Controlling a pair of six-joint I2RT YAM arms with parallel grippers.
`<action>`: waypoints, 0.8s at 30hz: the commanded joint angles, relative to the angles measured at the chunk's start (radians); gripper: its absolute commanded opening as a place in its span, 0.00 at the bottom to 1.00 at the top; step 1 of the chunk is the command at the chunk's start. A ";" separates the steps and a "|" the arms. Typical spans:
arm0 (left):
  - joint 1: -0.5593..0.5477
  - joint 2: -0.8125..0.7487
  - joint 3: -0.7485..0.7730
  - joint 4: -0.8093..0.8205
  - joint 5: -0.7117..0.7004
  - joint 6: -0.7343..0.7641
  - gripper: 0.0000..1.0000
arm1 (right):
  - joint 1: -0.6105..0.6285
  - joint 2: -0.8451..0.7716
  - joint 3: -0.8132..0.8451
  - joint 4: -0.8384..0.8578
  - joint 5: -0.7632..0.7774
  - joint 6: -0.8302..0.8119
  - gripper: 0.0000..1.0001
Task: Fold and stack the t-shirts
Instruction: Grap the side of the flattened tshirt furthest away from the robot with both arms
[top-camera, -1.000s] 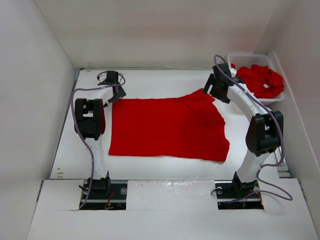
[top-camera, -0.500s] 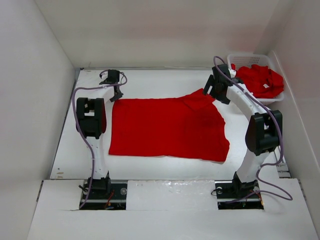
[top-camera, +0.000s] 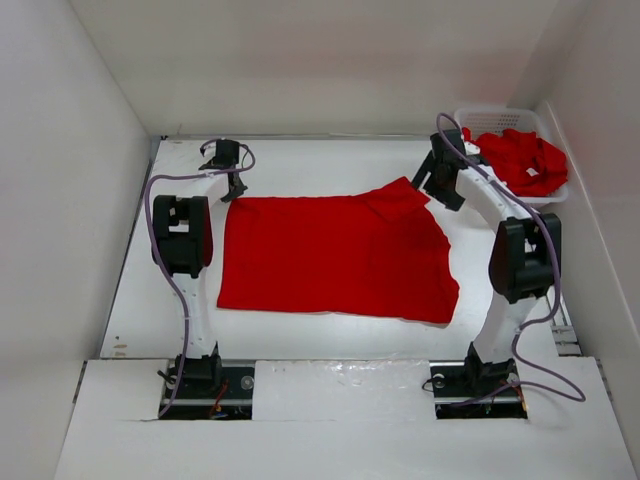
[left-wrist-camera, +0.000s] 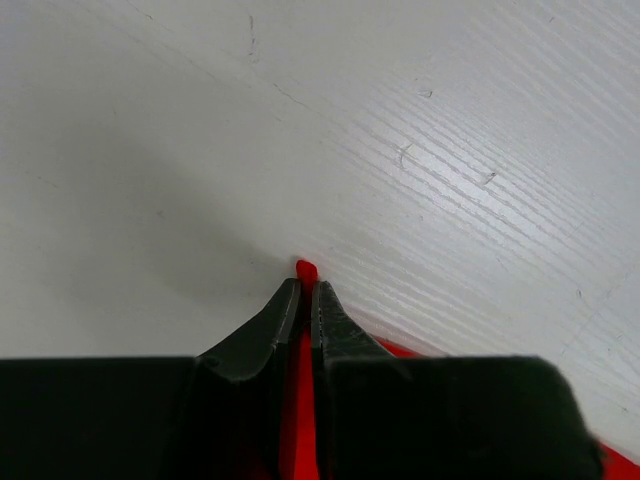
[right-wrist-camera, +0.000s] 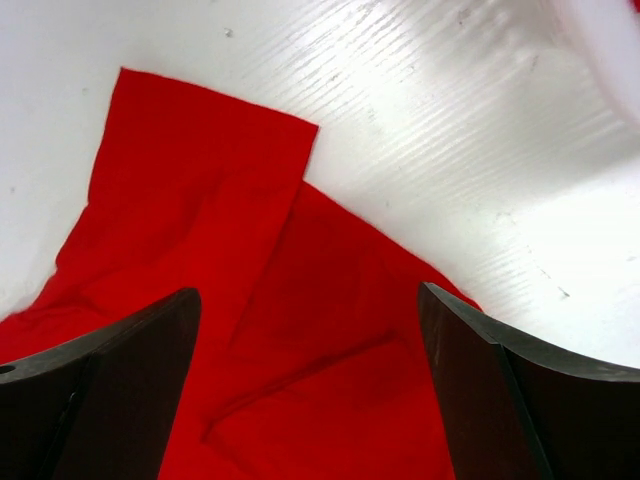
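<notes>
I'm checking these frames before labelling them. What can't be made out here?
- Top view: how many t-shirts lie heaped in the basket; bunched together, too small to count.
- Left wrist view: how much of the spread t-shirt the left gripper pinches; its jaws hide all but a red tip.
- Right wrist view: most of the spread t-shirt; cut off by the edges, partly behind the right gripper.

Top camera high, facing down — wrist cameras close; all share t-shirt (top-camera: 330, 255).
</notes>
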 joint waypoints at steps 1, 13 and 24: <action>-0.004 -0.016 -0.017 -0.067 -0.024 0.005 0.00 | -0.010 0.068 0.061 0.036 -0.008 0.072 0.94; -0.004 -0.025 -0.054 -0.037 -0.015 0.005 0.00 | -0.060 0.289 0.288 0.064 -0.053 0.092 0.88; -0.004 -0.034 -0.054 -0.037 -0.025 0.014 0.00 | -0.050 0.369 0.315 -0.030 -0.004 0.083 0.88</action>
